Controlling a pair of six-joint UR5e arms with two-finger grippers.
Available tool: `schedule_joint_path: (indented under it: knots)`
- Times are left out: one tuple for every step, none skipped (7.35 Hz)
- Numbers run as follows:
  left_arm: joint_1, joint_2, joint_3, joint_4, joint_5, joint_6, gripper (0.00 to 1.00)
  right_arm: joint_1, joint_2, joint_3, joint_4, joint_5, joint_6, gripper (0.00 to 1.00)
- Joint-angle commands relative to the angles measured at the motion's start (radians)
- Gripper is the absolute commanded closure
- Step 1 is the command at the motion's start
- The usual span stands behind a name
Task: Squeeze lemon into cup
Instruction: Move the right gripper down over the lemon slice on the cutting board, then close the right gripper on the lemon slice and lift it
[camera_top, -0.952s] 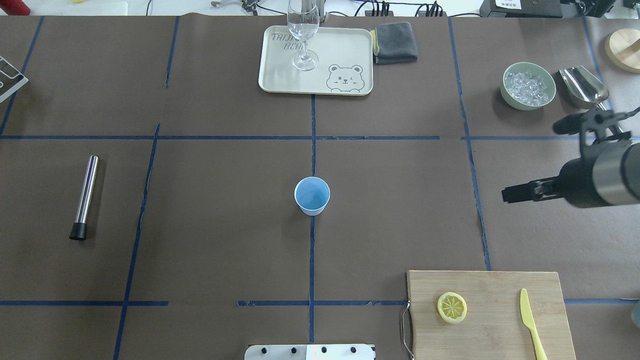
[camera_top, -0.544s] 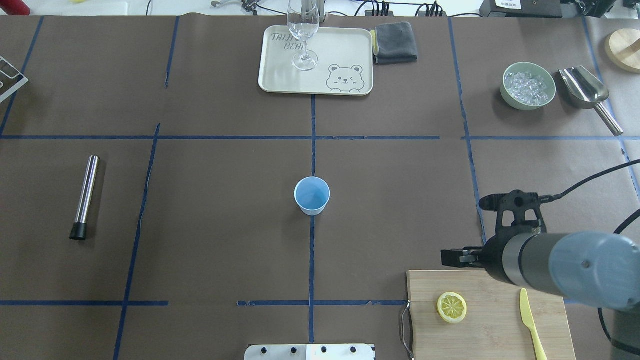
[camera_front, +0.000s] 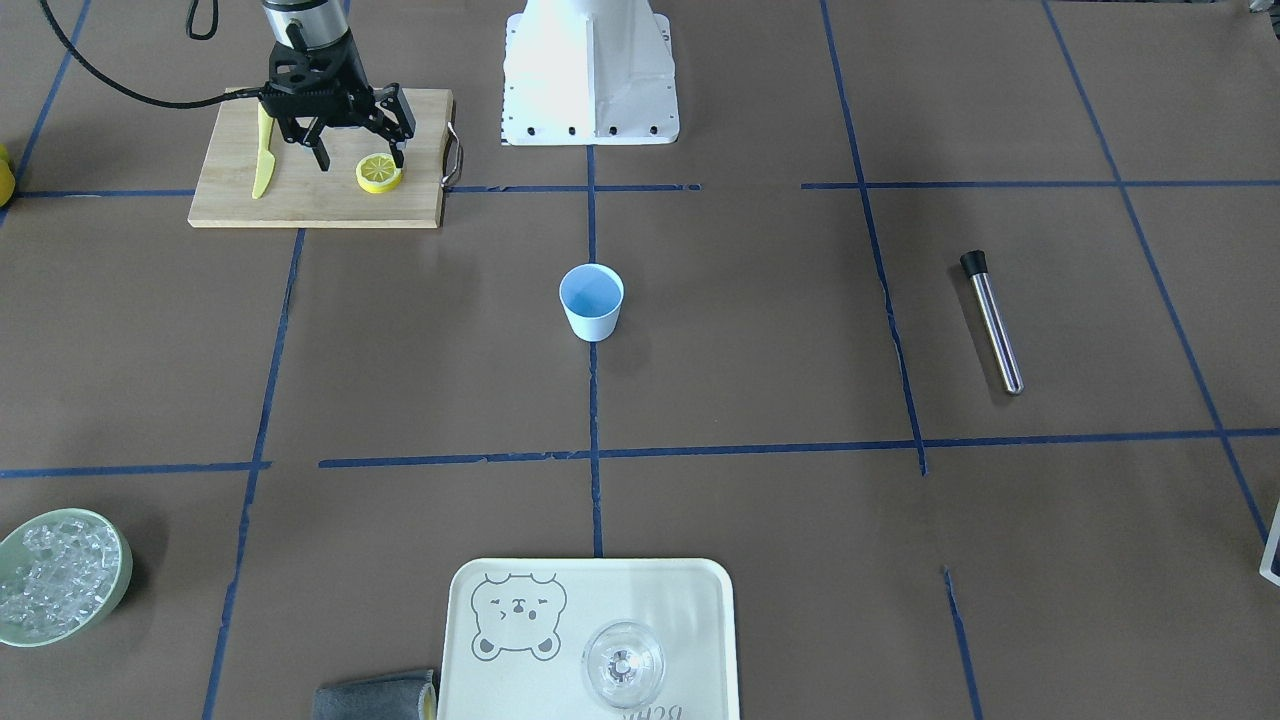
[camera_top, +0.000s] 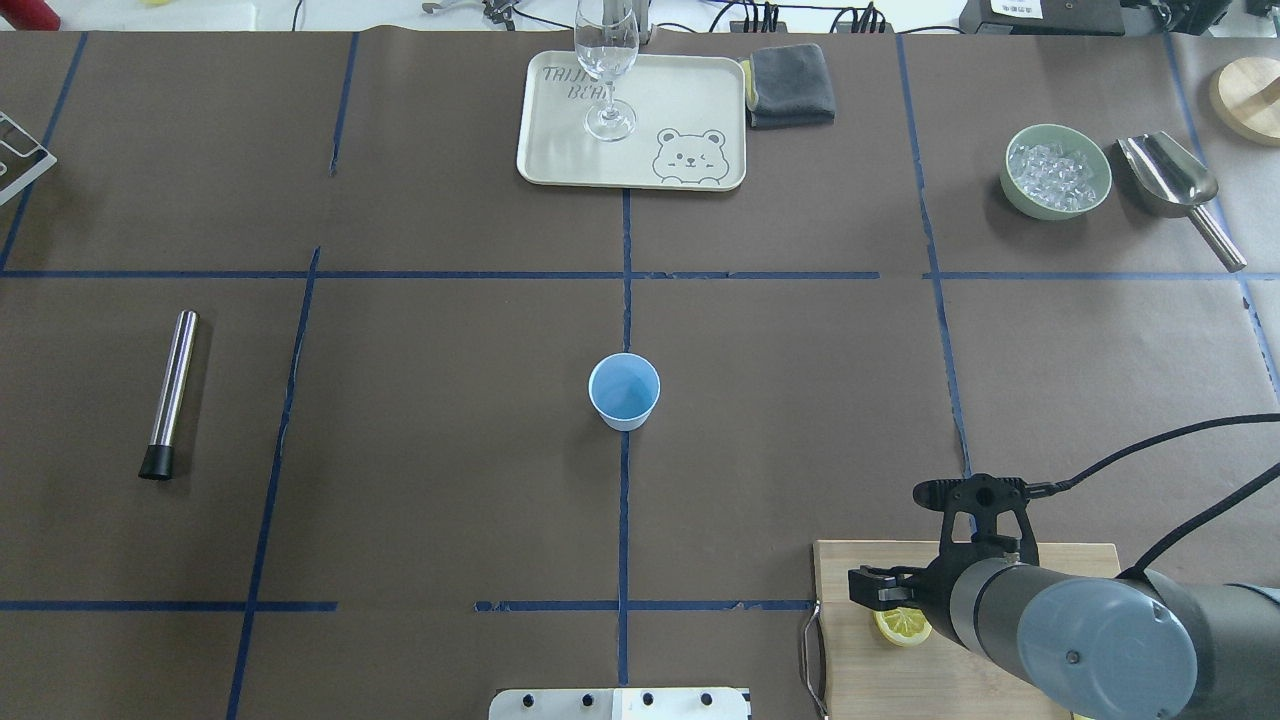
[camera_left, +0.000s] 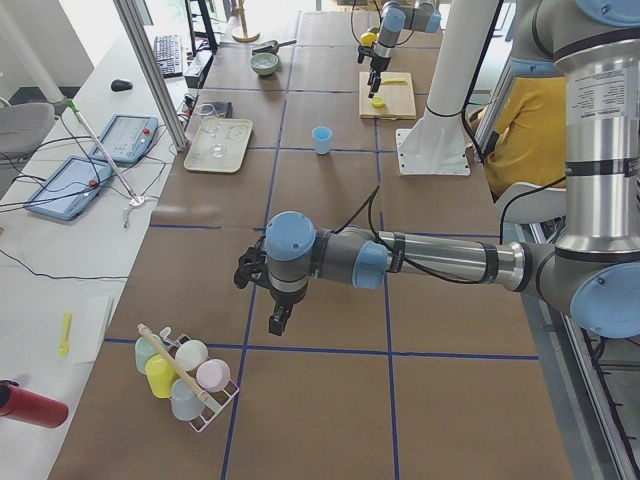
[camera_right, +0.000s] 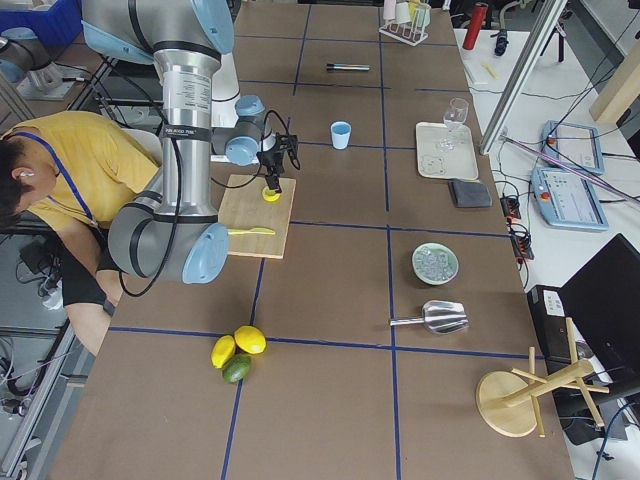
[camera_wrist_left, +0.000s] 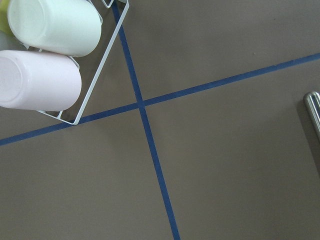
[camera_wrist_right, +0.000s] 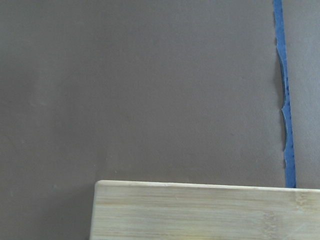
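Right gripper (camera_front: 360, 162) has moved over lemon (camera_front: 379, 174), open.

The lemon slice (camera_front: 379, 174) lies on the cutting board (camera_front: 310, 207) beside the toy knife (camera_front: 263, 160), under the right gripper (camera_front: 360, 161). The cup (camera_front: 591, 301) stands mid-table, well apart; the wine glass (camera_front: 623, 664) stands on the tray (camera_front: 690, 600).

Yellow lemon (camera_front: 379, 173), light-blue cup (camera_front: 591, 301)

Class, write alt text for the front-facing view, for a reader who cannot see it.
The robot's right hand hangs open over the lemon slice on a wooden cutting board at upper left. A light-blue cup stands apart, mid-table.
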Motion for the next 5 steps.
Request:
schedule_joint_path:
  knots:
    - [0.000, 0.000, -0.003, 0.000, 0.000, 0.000, 0.00, -0.029, 0.001, -0.029, 0.004, -0.006, 0.019, 0.00]
    - [0.000, 0.000, -0.007, 0.000, 0.000, 0.000, 0.00, -0.046, 0.003, -0.029, 0.011, -0.006, 0.041, 0.00]
    - [0.000, 0.000, -0.009, 0.000, 0.000, 0.000, 0.00, -0.063, 0.001, -0.030, 0.027, -0.017, 0.048, 0.00]
    - [0.000, 0.000, -0.010, 0.000, 0.000, 0.000, 0.00, -0.074, 0.001, -0.032, 0.027, -0.028, 0.049, 0.00]
    - [0.000, 0.000, -0.010, 0.000, 0.002, 0.000, 0.00, -0.077, 0.000, -0.050, 0.027, -0.028, 0.049, 0.00]
